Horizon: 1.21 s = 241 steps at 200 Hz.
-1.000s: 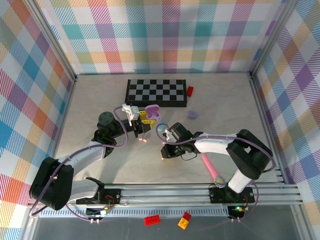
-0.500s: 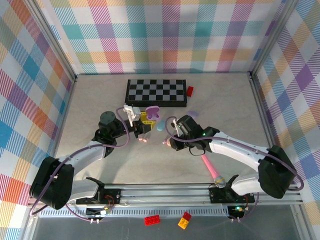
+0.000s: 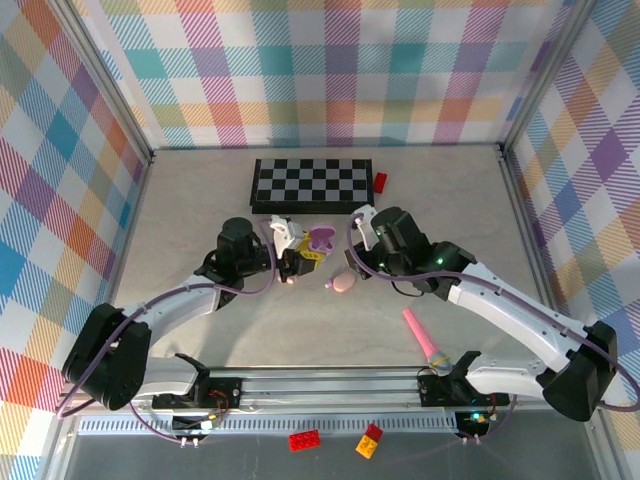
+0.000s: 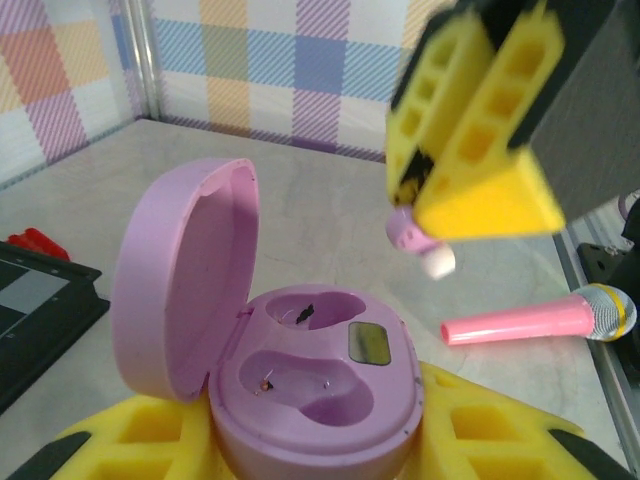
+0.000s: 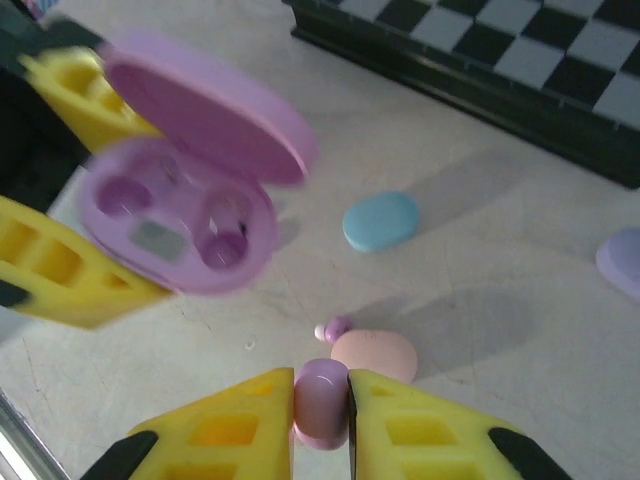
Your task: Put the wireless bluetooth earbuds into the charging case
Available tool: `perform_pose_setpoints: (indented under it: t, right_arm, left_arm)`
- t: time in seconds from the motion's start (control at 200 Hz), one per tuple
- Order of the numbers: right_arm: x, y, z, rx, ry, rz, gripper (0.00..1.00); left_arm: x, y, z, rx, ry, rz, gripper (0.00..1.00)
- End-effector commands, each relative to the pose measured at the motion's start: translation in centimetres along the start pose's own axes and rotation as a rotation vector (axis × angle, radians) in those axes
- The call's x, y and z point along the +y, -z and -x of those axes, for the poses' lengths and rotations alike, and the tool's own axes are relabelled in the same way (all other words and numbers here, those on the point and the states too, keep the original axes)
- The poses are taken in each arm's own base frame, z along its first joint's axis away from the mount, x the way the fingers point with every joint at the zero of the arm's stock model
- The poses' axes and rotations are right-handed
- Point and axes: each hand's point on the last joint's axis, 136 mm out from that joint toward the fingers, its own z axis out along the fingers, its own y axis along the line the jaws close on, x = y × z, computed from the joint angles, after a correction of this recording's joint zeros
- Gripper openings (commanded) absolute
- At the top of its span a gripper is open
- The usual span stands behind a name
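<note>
The lilac charging case (image 4: 312,385) stands with its lid (image 4: 185,270) open and both sockets empty. My left gripper (image 4: 310,445) is shut on its base; from above the case (image 3: 322,238) sits just right of that gripper (image 3: 297,258). My right gripper (image 5: 321,388) is shut on a lilac earbud (image 5: 321,402). In the left wrist view that earbud (image 4: 420,240) hangs under the yellow fingers (image 4: 480,150), above and right of the case. A second lilac earbud (image 5: 336,327) lies on the table beside a peach case (image 5: 375,355).
A blue oval case (image 5: 380,221) and another lilac case (image 5: 625,262) lie past the peach one (image 3: 343,281). A chessboard (image 3: 313,185) with a red brick (image 3: 380,181) is at the back. A pink toy microphone (image 3: 427,343) lies at the near right.
My right arm has swung away from the near table toward the open case, carrying the lilac earbud. The left gripper has shifted slightly right with the case.
</note>
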Motion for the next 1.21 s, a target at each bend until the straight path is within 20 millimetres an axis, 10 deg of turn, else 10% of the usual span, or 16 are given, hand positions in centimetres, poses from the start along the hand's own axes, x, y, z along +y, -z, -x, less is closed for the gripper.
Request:
perform_pose_setpoints:
  t: [0.0, 1.2]
  right_arm:
    - [0.1, 0.9, 1.6, -0.037, 0.075, 0.0, 0.19]
    - [1.3, -1.8, 3.0, -0.042, 0.143, 0.054, 0.19]
  left_arm:
    - [-0.6, -0.7, 0.8, -0.002, -0.042, -0.035, 0.36]
    - [-2.0, -1.9, 1.1, -0.002, -0.031, -0.123, 0.36]
